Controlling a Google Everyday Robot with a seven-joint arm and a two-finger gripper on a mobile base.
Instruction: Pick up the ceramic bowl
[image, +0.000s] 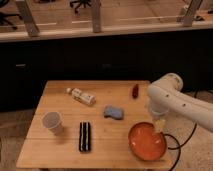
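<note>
Right now gripper open, holding nothing, hangs over far right rim of orange bowl; bowl middle lies just near-left of it.

Pale wooden worktop standing on speckled brownish floor. Behind it, a low dark wall capped by a light ledge, with grey posts. Beyond, wheeled office chair bases.
</note>
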